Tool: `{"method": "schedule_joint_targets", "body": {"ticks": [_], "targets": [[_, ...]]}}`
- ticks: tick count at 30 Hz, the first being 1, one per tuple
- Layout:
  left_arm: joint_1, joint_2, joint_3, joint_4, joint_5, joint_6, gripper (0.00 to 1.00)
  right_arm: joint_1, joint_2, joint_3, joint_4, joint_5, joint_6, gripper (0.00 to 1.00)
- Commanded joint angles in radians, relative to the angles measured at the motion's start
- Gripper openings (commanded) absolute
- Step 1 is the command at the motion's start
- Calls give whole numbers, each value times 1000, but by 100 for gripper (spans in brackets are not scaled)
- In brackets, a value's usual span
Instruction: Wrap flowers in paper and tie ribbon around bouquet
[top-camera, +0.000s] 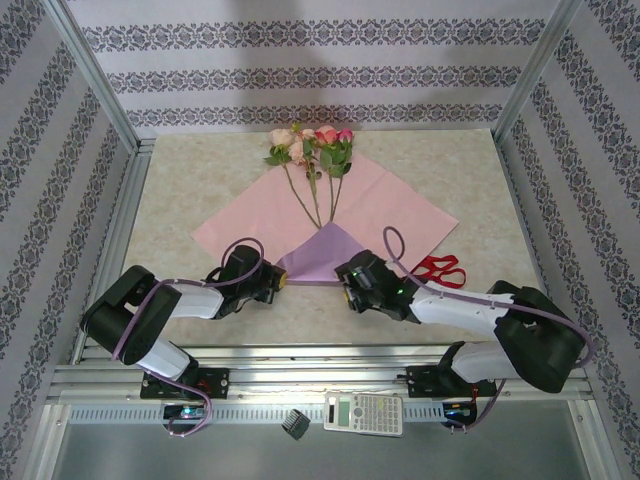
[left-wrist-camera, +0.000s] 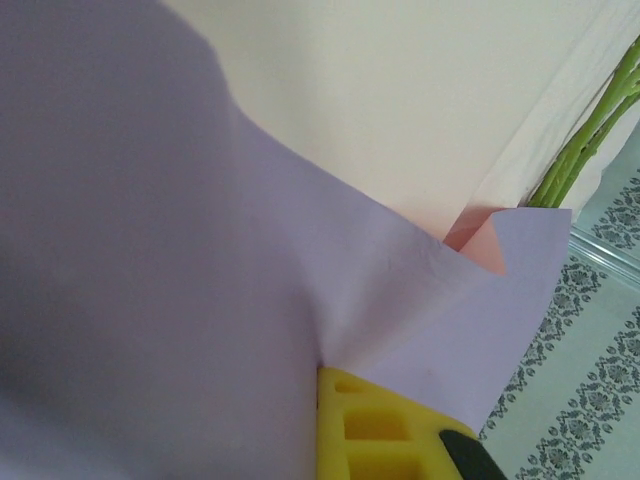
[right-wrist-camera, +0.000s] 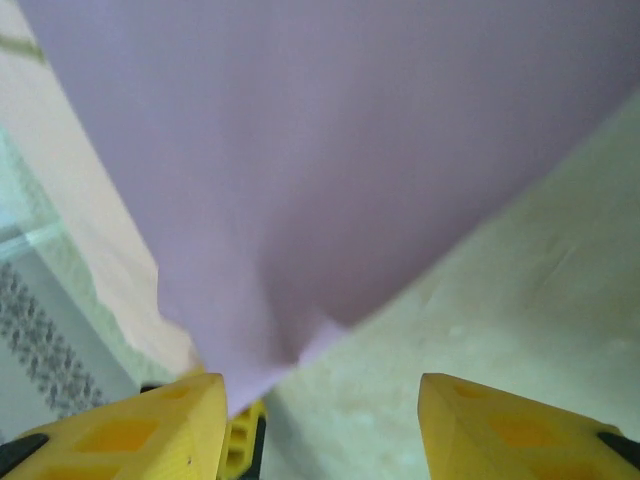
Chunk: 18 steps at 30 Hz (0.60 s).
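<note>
Top view first: we've got the big thin sheet of paper (top-camera: 395, 205), pale pink side up, lying like a diamond on the beige marbled table (top-camera: 175, 205). Its near corner is folded over into a lilac triangle. The small bunch of pink and cream roses (top-camera: 310, 148) lies on it, blooms at the far corner. The curly red ribbon (top-camera: 440, 270) sits just right of the sheet. We see the left gripper (top-camera: 281, 281) at the flap's left end and the right gripper (top-camera: 344, 286) at its right end.

Left wrist cam: claw pressed together on the lilac edge, one yellow finger (left-wrist-camera: 370, 430) poking out underneath.

Right wrist cam: yellow fingers (right-wrist-camera: 500, 425) spread wide, lilac corner dipping against one of them.
</note>
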Motion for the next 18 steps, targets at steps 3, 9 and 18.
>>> {"method": "schedule_joint_targets", "body": {"ticks": [3, 9, 18], "targets": [[-16, -26, 19, 12, 21, -34, 0, 81, 136, 58, 197, 91, 74, 51], [-15, -22, 11, 21, 26, -46, 0, 129, 263, 102, 318, 142, 98, 46], [-14, -39, -3, 24, 25, -57, 0, 137, 362, 102, 459, 236, 50, 22]]}}
